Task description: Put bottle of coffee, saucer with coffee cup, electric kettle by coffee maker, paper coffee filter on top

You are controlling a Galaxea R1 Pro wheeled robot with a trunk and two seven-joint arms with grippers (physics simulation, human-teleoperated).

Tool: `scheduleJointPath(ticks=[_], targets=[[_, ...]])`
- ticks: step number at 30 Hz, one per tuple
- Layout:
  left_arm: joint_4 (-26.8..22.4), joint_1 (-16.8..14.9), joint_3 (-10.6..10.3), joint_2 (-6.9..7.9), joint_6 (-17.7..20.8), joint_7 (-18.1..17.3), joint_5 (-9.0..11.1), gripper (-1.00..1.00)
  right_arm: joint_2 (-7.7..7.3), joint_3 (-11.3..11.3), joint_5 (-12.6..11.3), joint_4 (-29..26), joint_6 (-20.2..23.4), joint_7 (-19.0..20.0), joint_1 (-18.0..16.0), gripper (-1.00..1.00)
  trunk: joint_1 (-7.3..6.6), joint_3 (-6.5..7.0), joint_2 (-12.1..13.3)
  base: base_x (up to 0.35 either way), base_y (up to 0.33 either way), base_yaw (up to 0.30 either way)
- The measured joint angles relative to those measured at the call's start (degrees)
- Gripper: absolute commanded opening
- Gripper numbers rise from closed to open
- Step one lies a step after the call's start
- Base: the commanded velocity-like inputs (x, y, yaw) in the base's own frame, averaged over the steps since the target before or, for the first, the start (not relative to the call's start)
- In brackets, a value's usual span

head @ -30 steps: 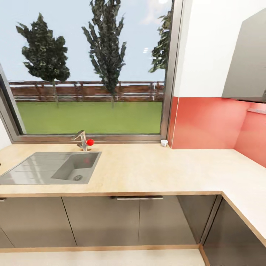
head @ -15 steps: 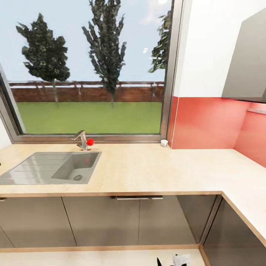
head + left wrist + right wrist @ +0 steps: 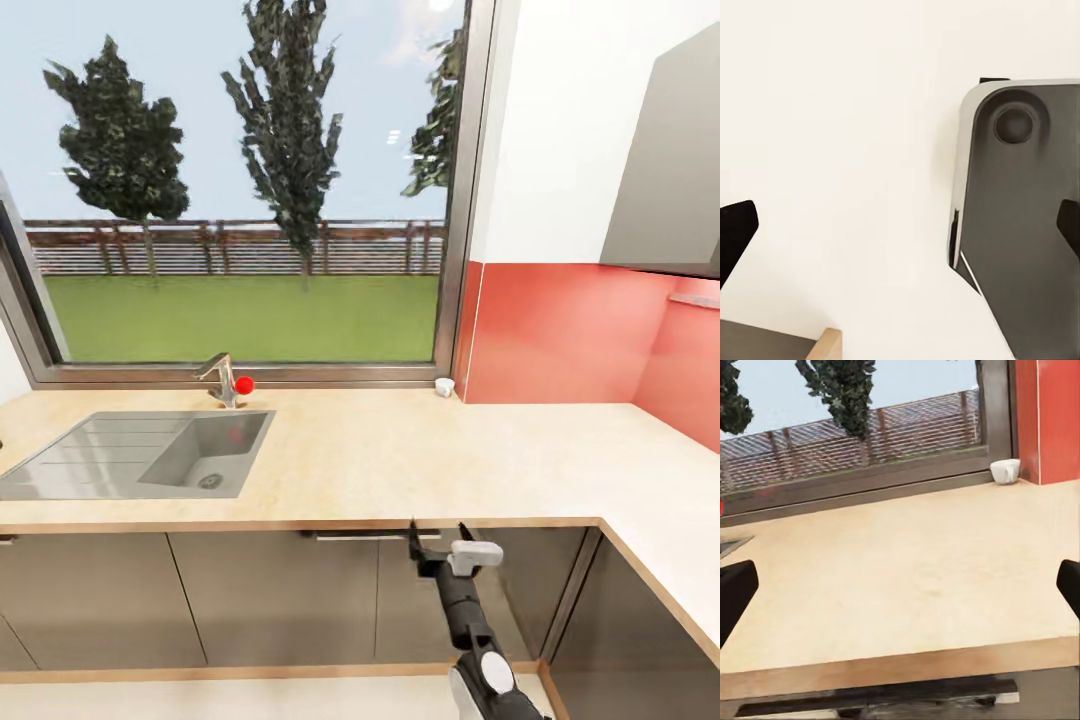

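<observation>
A small white coffee cup (image 3: 444,386) stands at the back of the beige countertop (image 3: 420,450), by the window frame and the red backsplash. It is seen again in the right wrist view (image 3: 1005,470), upright, far beyond the fingers. My right gripper (image 3: 438,540) is open and empty, raised in front of the counter's front edge, well short of the cup. In the right wrist view its dark fingertips (image 3: 735,592) sit wide apart. My left gripper (image 3: 900,232) is open over pale floor beside the robot's grey base (image 3: 1020,225). The coffee maker, bottle, filter, saucer and kettle are out of view.
A grey sink (image 3: 60,470) with a faucet (image 3: 220,378) and a red knob (image 3: 244,384) occupies the counter's left part. The counter turns a corner along the right wall under a grey wall cabinet (image 3: 670,170). Grey cabinet doors (image 3: 270,600) lie below.
My right arm has risen from below the head view's bottom edge to the height of the counter's front edge. The counter, sink and cup have not moved.
</observation>
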Motion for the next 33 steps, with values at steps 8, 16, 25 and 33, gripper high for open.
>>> scheduleJointPath(ticks=[8,16,25,33], targets=[[0.1,0.3,-0.1,-0.03,0.0,-0.2,0.0,1.0,0.12,0.0,0.2,-1.9,23.1,-1.5,-18.5,1.0,0.0,0.01,0.0,0.001,0.0,0.0],[0.1,0.6,0.0,-0.02,8.7,-0.1,0.3,1.0,2.41,-0.1,0.5,22.1,43.6,-1.9,-51.7,1.0,-0.04,0.02,0.0,0.299,0.0,0.0],[0.1,1.6,0.1,-0.42,8.8,0.0,0.3,1.0,2.48,-0.3,0.4,31.2,43.7,-3.2,-61.4,1.0,-0.04,0.0,0.0,0.336,0.0,0.0],[0.1,1.9,0.2,-0.46,9.0,0.1,0.3,1.0,2.22,-0.3,0.3,35.3,43.2,-3.3,-63.8,1.0,-0.04,0.0,0.0,0.337,0.0,0.0]])
